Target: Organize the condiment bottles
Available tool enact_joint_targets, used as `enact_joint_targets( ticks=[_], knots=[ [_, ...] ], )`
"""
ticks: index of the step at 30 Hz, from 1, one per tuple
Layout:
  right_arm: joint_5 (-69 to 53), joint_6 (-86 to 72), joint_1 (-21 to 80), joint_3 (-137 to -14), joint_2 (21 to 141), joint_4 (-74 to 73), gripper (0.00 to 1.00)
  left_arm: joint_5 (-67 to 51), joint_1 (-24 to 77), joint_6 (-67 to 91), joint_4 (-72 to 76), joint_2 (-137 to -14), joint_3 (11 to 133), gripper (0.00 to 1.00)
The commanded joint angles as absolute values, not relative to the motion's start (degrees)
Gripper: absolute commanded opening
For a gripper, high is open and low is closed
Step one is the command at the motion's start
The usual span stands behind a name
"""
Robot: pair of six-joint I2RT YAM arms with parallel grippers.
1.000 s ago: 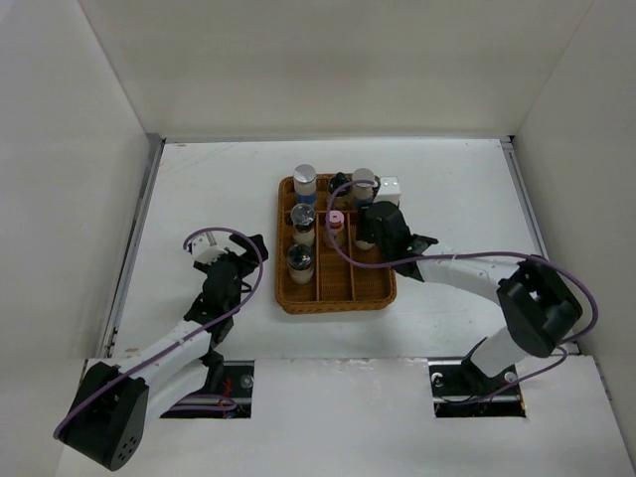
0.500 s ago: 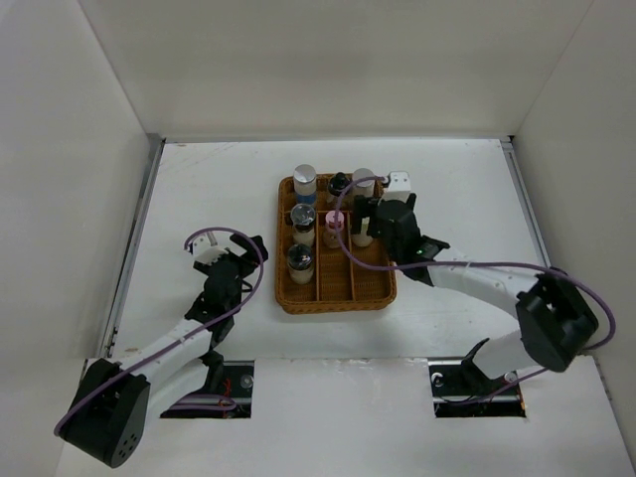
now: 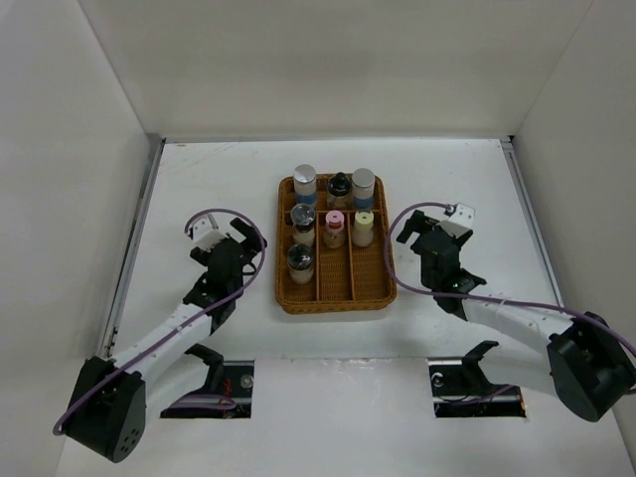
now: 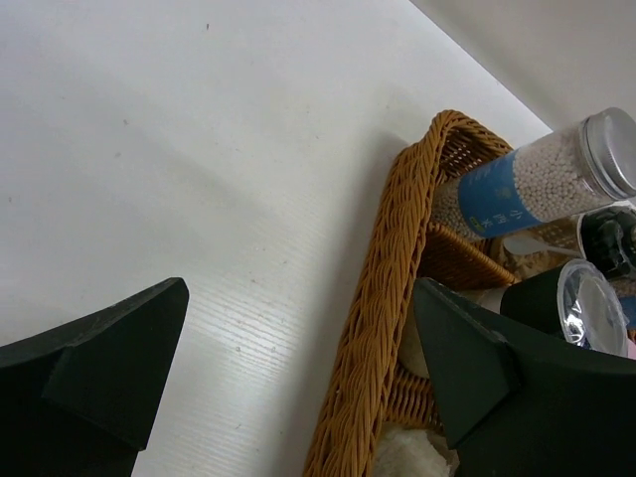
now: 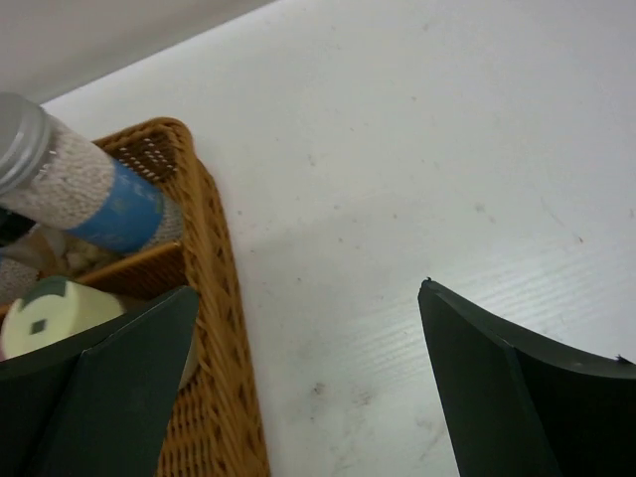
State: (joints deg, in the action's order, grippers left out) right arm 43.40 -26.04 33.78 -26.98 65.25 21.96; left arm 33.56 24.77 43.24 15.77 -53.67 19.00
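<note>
Count the bottles: 7, and all 7 stand upright inside the wicker tray (image 3: pixel 338 302). Back row, left to right: a grey-capped bottle (image 3: pixel 305 181), a black-topped bottle (image 3: pixel 340 185), a second grey-capped bottle (image 3: pixel 364 184). Middle row: a silver-topped shaker (image 3: pixel 303 220), the pink-capped bottle (image 3: pixel 335 226), a cream-capped bottle (image 3: pixel 364 227). The last shaker (image 3: pixel 299 260) sits alone in the left column, nearer the arms.

Nothing lies loose on the tabletop (image 3: pixel 467 179), so the sorting looks as good as done. The 2 near compartments in the middle and right columns are vacant, if any reshuffle is wanted.

Left end effector (image 4: pixel 298 288): fingers spread wide, nothing between them, just beside the tray's left rim. Right end effector (image 5: pixel 309 288): also spread and empty, off the tray's right side over bare tabletop.

What's left, I'd say, is only pulling both arms home. Watch points: the left one is close enough to nudge the wicker rim, and a purple cable (image 3: pixel 390 248) loops out from the right arm toward the tray. White walls (image 3: pixel 298 70) box the scene in on 3 sides.
</note>
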Motion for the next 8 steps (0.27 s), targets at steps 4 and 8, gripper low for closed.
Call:
enact_joint_targets(
  ticks=[4, 8],
  knots=[
    [41.7, -32.8, 31.8, -26.6, 66.1, 27.2, 1.0, 35.9, 25.2, 41.7, 9.8, -51.1, 25.6, 1.0],
    [40.6, -32.3, 31.9, -27.1, 67.3, 27.8, 1.0, 36.4, 25.2, 40.7, 6.0, -50.6, 28.2, 1.0]
  ],
)
